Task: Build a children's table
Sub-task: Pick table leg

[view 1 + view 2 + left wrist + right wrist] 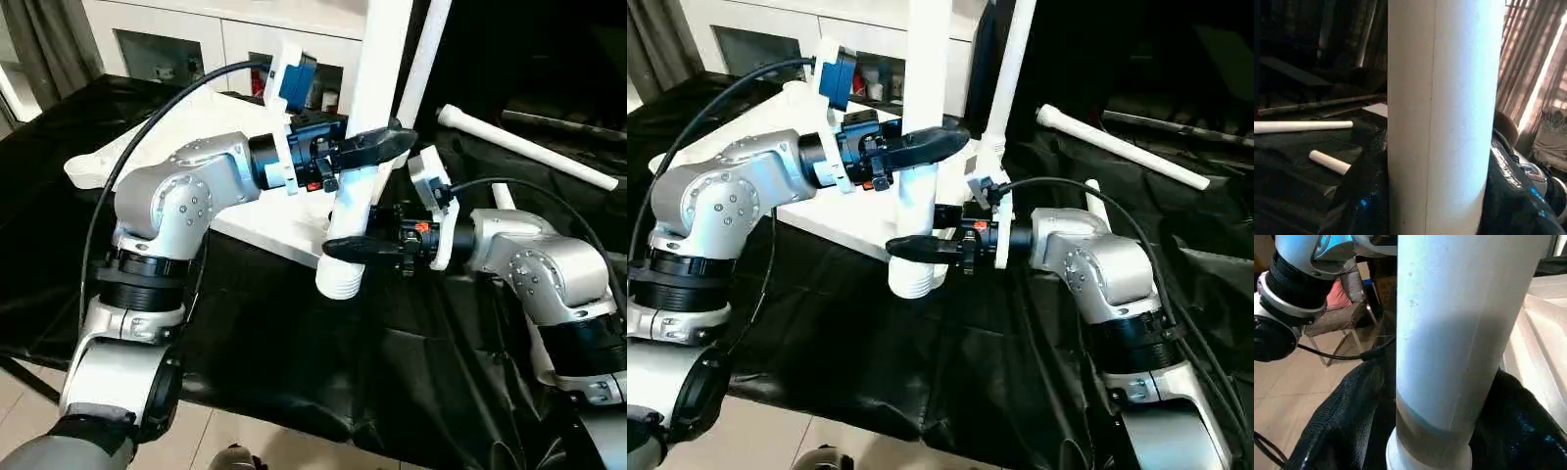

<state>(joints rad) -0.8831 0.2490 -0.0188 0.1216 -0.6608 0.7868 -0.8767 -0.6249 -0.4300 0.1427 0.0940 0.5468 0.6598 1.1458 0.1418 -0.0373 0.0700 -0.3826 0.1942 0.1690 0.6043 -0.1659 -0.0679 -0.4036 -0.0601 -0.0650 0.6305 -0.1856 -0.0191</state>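
A: Layout, big to small? Black-draped counter (294,323); tabletop (196,127) lying on it underside up, one leg (1009,78) already standing in a far corner; two spare legs (529,147) lying on the cloth to the right.

B: And the leg in hand?

A: Held leg (367,108), long axis upright, ribbed end down, hanging just off the tabletop's near corner, clear of the cloth. Left gripper (377,147) clamps it higher up, fingers closed on the tube. Right gripper (364,245) has its fingers around the tube just above the ribbed end; whether they press or merely bracket it, cannot tell.

B: Next move?

A: Judgement: the socket lies back toward the tabletop from the leg's foot, so shift it inward, keeping it vertical. The right gripper, nearer the foot, steers.
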